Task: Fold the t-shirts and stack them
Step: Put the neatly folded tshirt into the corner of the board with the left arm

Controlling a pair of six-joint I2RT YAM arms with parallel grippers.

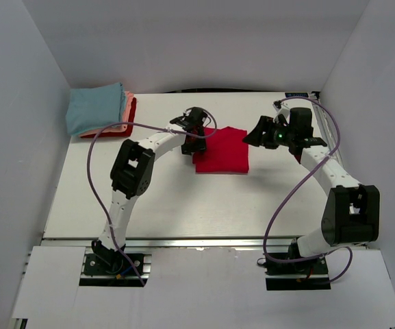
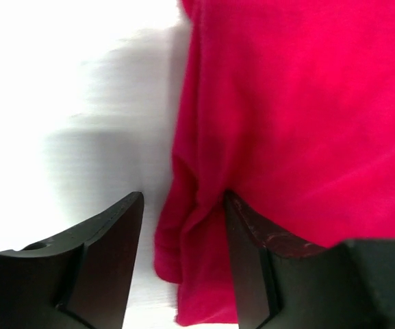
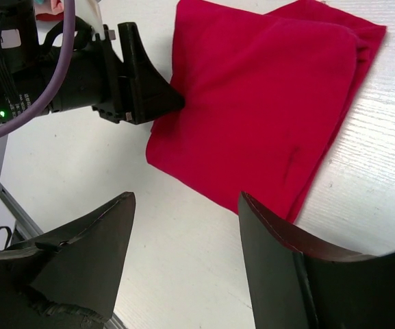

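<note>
Folded red shirt (image 1: pixel 222 151) at mid-bench (image 1: pixel 163 199), both pairs of fingers open.
The shirt lies flat and close to square, with no clear long axis, its edges roughly parallel to the bench's. The left fingers (image 2: pixel 108 247) stand apart astride its left edge, one over cloth and one over bare bench. The right fingers (image 3: pixel 81 247) hover spread just right of it. Well to its far left sits a folded stack (image 1: pixel 100 111): light blue, salmon-pink, red.

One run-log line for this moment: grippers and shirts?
left gripper: open, straddling edge of folded red shirt | right gripper: open, holding nothing | stack: light blue on top, far-left corner
</note>
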